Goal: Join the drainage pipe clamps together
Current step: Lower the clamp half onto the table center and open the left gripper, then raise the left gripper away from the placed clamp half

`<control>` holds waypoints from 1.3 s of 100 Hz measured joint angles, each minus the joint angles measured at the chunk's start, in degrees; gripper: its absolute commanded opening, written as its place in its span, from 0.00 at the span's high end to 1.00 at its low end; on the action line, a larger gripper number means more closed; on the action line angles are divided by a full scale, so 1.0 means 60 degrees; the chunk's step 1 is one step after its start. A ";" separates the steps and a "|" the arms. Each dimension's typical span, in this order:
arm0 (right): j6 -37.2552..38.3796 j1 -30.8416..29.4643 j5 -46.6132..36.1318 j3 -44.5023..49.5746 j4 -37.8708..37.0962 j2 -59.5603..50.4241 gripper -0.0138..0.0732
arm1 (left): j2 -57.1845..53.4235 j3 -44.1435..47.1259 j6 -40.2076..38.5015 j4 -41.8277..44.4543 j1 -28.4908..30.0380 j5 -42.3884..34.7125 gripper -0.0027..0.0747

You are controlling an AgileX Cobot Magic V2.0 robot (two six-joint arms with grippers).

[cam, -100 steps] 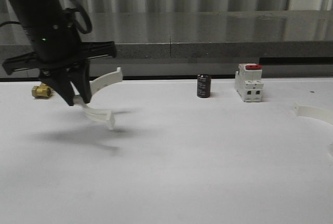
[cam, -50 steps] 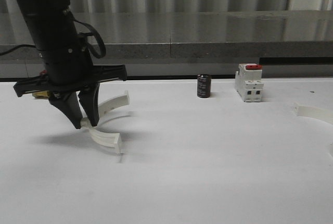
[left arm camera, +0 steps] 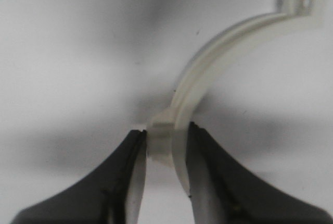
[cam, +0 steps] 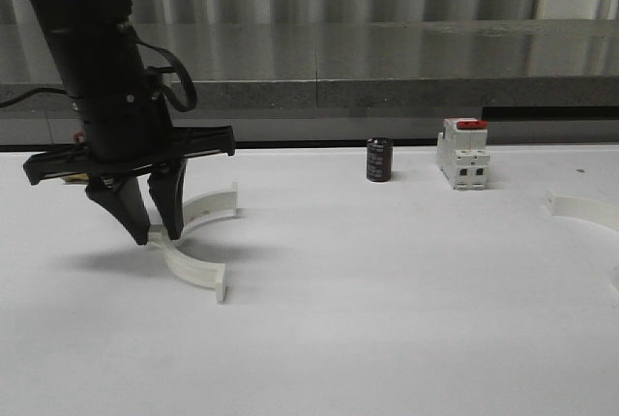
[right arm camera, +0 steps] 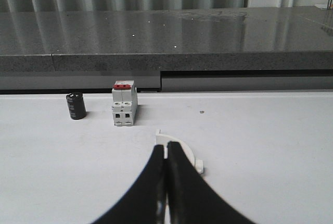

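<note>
One white drainage pipe clamp [cam: 195, 270] lies as an open arc on the white table [cam: 387, 319] at the left. My left gripper [cam: 154, 235] is opening around its middle. In the left wrist view the fingers [left arm camera: 204, 172] stand around the clamp [left arm camera: 218, 62] at its outer lug, and the far end tab with a hole curves away. The second clamp [cam: 583, 208] lies flat at the table's right edge. In the right wrist view my right gripper [right arm camera: 166, 149] is shut on nothing, its tips just in front of this clamp [right arm camera: 186, 153].
A black cylinder [cam: 378, 160] and a white block with a red top [cam: 462, 153] stand at the back of the table, right of centre. They also show in the right wrist view, the cylinder [right arm camera: 76, 106] beside the block [right arm camera: 124, 104]. A grey ledge [cam: 387, 68] runs behind.
My left gripper came down and slightly right with the clamp. The clamp hung tilted above the table before and now rests on it, between the opening fingers.
</note>
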 measured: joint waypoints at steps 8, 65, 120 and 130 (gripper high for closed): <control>0.0000 0.0000 0.0000 0.0000 0.0000 0.0000 0.92 | 0.0000 -0.0015 0.0000 0.0036 0.0000 -0.0017 0.68; 0.0000 0.0000 0.0000 0.0000 0.0000 0.0000 0.92 | -0.2185 -0.0015 0.0065 0.1020 0.0061 0.0411 0.99; 0.0000 0.0000 0.0000 0.0000 0.0000 0.0000 0.92 | -0.4808 0.0966 0.3281 0.0746 0.2318 0.1080 0.99; 0.0000 0.0000 0.0000 0.0000 0.0000 0.0000 0.92 | -0.5431 0.1615 0.3820 0.0569 0.2893 0.0907 0.99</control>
